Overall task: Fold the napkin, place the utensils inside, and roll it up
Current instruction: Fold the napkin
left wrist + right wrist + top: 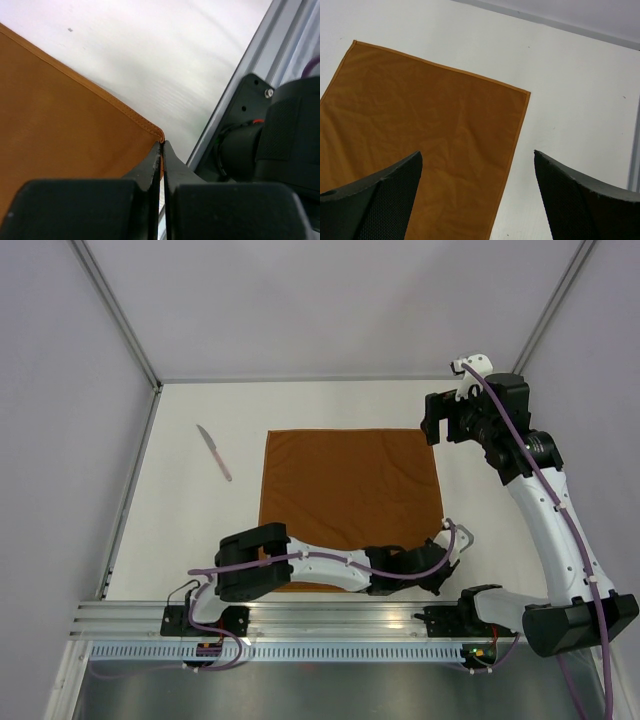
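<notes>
The rust-brown napkin lies flat and spread out on the white table. My left arm reaches across the napkin's near edge to its near right corner. There my left gripper is shut on that corner. In the left wrist view the hemmed corner is pinched between the closed fingertips of the left gripper. My right gripper hangs open above the napkin's far right corner. Its fingers straddle the napkin's right hem and hold nothing. One utensil, a slim silvery knife, lies on the table left of the napkin.
An aluminium rail carrying both arm bases runs along the near table edge. It shows just beyond the pinched corner, next to the right arm's black base. Grey walls with metal posts enclose the table.
</notes>
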`<state>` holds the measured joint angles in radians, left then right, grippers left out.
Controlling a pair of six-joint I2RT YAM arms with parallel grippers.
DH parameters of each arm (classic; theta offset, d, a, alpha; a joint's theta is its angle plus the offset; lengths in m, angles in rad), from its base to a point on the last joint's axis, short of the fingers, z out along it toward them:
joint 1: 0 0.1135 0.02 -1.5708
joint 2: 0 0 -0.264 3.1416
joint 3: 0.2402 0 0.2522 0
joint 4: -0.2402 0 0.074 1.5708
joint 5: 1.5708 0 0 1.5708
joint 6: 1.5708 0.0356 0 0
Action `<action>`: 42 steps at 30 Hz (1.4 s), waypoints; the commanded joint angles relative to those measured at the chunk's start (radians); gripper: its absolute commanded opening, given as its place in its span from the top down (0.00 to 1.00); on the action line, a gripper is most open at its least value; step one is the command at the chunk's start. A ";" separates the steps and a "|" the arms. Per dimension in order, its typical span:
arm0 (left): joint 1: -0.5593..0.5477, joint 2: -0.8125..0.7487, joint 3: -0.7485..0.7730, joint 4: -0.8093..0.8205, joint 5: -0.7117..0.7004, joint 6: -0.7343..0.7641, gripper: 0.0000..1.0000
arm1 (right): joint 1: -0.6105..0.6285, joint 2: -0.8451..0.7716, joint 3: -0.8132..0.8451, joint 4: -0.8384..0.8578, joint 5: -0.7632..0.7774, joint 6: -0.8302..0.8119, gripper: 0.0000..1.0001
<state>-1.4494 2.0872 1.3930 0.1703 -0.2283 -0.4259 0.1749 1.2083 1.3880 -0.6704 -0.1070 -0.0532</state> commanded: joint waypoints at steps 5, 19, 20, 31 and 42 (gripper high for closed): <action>0.118 -0.166 -0.117 0.046 0.012 -0.091 0.98 | 0.000 0.004 -0.006 -0.020 -0.037 -0.016 0.03; 0.544 -0.466 -0.364 -0.089 0.075 -0.128 0.98 | 0.002 0.030 -0.089 0.058 -0.120 -0.025 0.03; 0.563 -0.470 -0.364 -0.101 0.076 -0.120 0.98 | 0.002 0.034 -0.099 0.061 -0.128 -0.027 0.04; 0.816 -0.495 -0.333 -0.218 0.158 -0.074 0.98 | 0.002 0.036 -0.138 0.097 -0.152 -0.031 0.04; 0.980 -0.444 -0.281 -0.255 0.221 -0.039 0.98 | 0.003 0.042 -0.187 0.118 -0.191 -0.028 0.04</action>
<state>-0.5011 1.6272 1.0534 -0.0750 -0.0463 -0.5114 0.1749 1.2449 1.2140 -0.5842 -0.2741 -0.0830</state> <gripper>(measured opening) 0.027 0.957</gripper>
